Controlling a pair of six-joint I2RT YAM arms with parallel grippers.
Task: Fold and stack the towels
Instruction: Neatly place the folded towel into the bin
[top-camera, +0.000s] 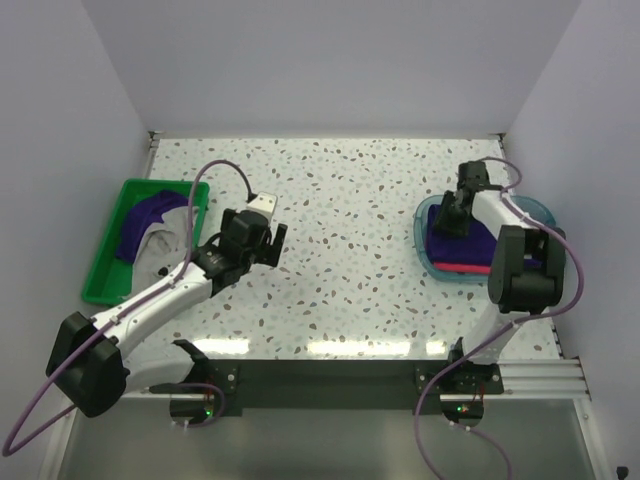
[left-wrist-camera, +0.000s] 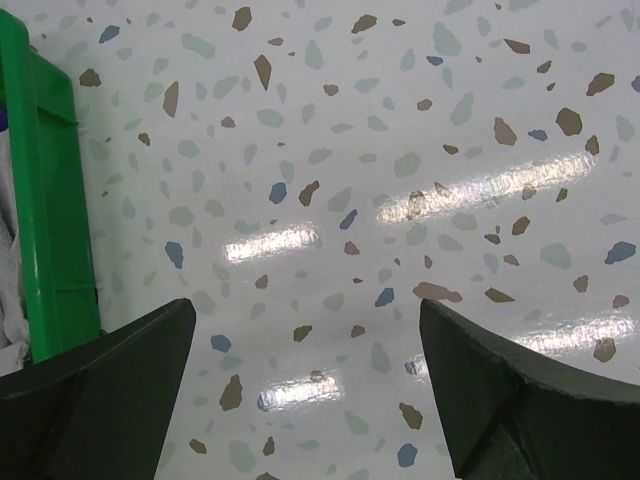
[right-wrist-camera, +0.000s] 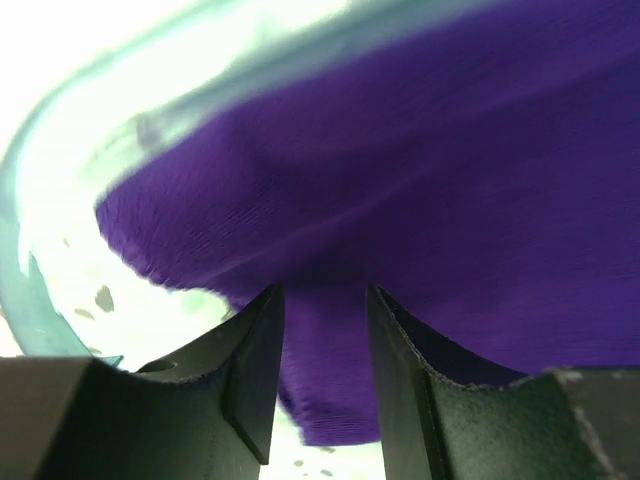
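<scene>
A purple towel (top-camera: 480, 242) lies on a pink towel (top-camera: 458, 268) in the teal tray (top-camera: 535, 207) at the bench's (top-camera: 350, 200) right edge. The right gripper (right-wrist-camera: 325, 300) points down onto it. Its jaws are narrow, with puckered purple cloth in the gap. I cannot tell if they grip it. Only a strip of pink shows.

At the left edge the green bin (top-camera: 105, 272) holds a second purple towel (top-camera: 145, 218) and a grey-white towel (top-camera: 160, 250), partly behind the left arm. The left gripper (left-wrist-camera: 305, 310) hangs over bare bench beside the bin, jaws spread wide.

No text, label, brand, number or sign can be read anywhere.
</scene>
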